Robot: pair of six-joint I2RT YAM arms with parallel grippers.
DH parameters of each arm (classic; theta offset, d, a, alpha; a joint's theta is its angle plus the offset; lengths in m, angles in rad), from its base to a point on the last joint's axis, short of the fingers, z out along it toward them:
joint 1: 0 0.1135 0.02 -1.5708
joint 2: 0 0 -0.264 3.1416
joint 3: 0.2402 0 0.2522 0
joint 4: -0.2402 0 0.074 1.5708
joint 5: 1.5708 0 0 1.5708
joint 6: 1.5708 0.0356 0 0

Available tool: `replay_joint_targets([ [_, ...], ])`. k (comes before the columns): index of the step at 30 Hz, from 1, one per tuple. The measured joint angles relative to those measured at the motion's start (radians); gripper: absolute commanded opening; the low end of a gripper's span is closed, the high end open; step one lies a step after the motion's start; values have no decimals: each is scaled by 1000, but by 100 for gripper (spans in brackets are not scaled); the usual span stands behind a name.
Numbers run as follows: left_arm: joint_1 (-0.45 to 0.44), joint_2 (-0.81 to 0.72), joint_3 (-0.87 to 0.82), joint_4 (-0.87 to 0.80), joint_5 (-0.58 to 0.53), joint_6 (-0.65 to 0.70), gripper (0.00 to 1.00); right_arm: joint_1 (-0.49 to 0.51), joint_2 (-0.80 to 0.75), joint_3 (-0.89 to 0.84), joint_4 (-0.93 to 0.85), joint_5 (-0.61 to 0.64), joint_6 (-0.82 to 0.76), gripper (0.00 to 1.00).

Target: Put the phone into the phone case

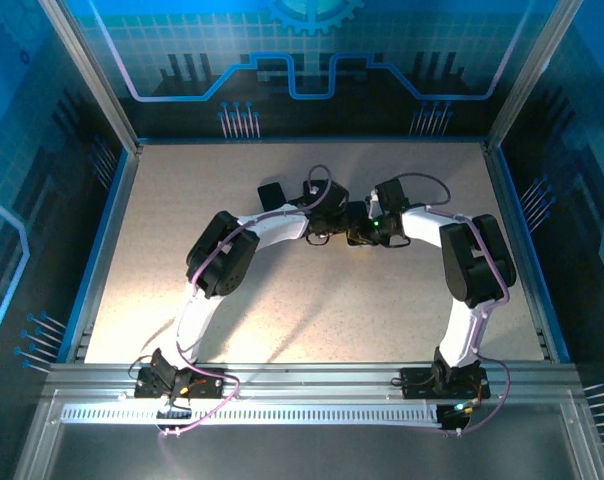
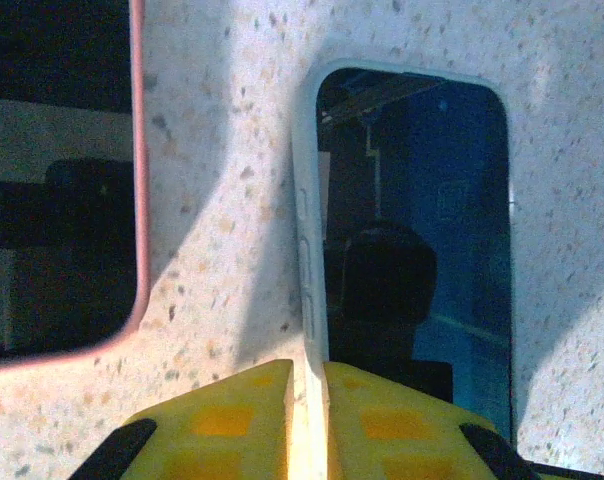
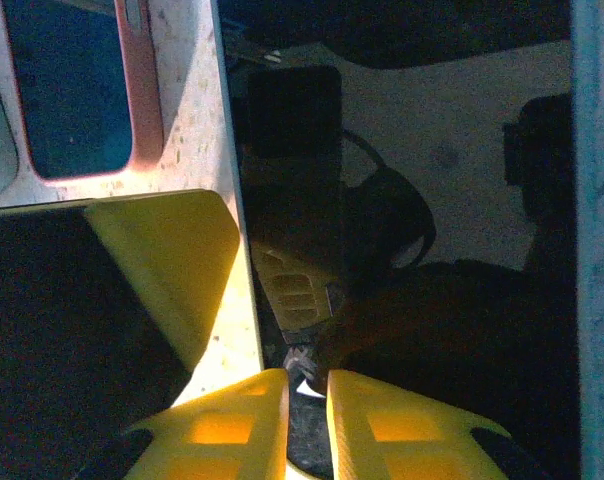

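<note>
The phone case has a pale blue rim and a phone in it, whose dark glossy screen mirrors the blue walls. Its near end is raised, throwing a shadow to its left. My left gripper is shut on its left long wall, one finger over the screen and one outside. Another phone, pink-edged with a dark screen, lies flat to the left, apart from the case. In the right wrist view this other phone is at the top left. My right gripper stands nearly shut at the near end of the case. Something dark sits in its gap.
Both arms arch inward and meet mid-table, left gripper facing right gripper. The speckled table is bounded by blue walls and a metal rail at the near edge. The left gripper's yellow finger crosses the right wrist view.
</note>
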Motion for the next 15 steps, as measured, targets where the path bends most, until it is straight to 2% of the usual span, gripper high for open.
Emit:
replay_joint_targets([
  [10, 39, 19, 28, 4, 0, -3, 16, -2, 100, 122, 3, -10, 0, 20],
  [15, 53, -7, -13, 19, 0, -2, 16, -2, 150, 187, 16, -9, 0, 20],
])
